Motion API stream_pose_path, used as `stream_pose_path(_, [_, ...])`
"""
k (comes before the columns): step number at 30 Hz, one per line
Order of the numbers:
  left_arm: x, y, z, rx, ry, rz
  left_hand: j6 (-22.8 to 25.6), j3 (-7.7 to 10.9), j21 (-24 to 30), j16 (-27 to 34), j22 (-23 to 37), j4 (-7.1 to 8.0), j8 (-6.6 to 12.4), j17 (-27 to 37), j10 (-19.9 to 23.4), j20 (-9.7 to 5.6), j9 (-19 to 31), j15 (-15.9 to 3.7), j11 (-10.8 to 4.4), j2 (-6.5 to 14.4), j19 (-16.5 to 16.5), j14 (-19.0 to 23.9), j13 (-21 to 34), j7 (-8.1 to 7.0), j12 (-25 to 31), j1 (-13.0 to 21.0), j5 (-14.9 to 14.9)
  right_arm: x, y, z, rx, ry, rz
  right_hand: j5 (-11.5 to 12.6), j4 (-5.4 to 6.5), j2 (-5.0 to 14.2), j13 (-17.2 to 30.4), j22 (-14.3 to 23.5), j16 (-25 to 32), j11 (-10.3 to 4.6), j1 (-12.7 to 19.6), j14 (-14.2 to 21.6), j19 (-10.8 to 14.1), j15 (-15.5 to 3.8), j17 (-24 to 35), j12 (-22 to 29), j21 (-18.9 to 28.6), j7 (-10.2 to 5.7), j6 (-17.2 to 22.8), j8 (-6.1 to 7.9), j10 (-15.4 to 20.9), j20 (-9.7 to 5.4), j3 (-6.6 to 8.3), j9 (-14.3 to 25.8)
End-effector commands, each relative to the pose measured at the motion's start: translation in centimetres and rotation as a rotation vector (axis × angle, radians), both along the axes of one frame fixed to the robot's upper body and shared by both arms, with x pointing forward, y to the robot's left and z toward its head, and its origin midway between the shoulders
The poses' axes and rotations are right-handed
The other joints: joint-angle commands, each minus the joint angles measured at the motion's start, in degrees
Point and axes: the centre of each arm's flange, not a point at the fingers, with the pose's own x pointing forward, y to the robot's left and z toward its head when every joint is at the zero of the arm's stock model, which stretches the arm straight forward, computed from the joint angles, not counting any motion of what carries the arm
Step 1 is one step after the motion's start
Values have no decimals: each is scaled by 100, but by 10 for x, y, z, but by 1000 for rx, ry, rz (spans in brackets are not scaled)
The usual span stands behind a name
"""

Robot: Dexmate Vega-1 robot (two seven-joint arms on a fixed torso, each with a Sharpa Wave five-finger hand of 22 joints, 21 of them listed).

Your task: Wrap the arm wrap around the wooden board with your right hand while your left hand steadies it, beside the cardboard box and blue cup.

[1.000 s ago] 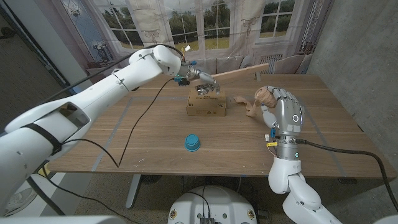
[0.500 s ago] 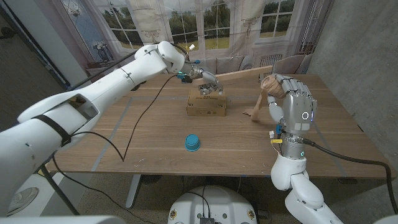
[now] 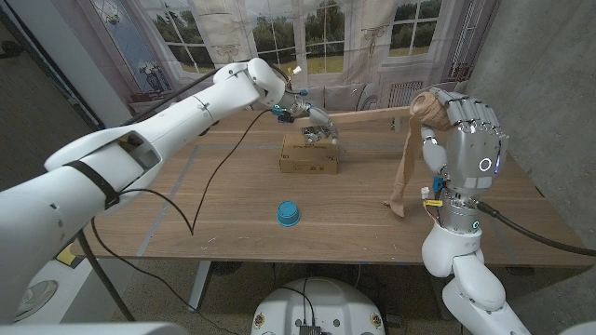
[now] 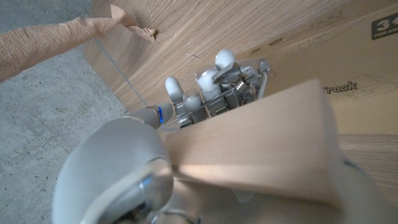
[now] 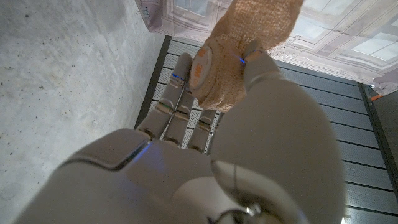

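While the left robot hand [image 3: 317, 126] grips the long wooden board [image 3: 372, 113], the right robot hand [image 3: 458, 130] has lifted the tan fabric arm wrap [image 3: 408, 158], ready for winding.

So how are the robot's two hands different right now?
The right hand is raised above the table, gripping the roll of tan arm wrap, whose loose tail hangs to the tabletop. The left hand is low over the cardboard box, holding the wooden board. Both have silver, jointed fingers.
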Motion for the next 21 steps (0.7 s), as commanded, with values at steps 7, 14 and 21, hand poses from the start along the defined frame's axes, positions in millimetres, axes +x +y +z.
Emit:
stream_pose_path(7, [4,-34,2,84,8,-44,39,29,47,28,34,10,1,13,69,-510,-3,-402,-2,-20,-1,452,22,35,496,49,28,-29,-12,36,-67,-101,-37,37,-13,1250,429,-46,-77,53,1297,2117,-59,-1388,419,27,121,170,1624,40,1230,-255,-22,5])
stream_pose_path(14, [8,-44,-1,93,23,-70,57,26,39,26,18,11,-11,10,62,-508,-34,-402,-7,-24,1,444,22,46,494,50,34,-36,-14,46,-81,-116,-54,43,-15,1243,446,-76,-112,47,1293,2140,-78,-1387,438,20,162,155,1619,41,1228,-262,-25,0])
stream_pose_path(21, [13,-49,-3,80,51,-104,79,22,44,58,25,9,-17,44,55,-500,-57,-404,-6,-42,-9,432,22,32,493,55,47,-38,-16,58,-89,-129,-50,48,-17,1242,453,-104,-146,50,1290,2155,-96,-1387,452,12,198,154,1622,44,1235,-268,-26,-6])
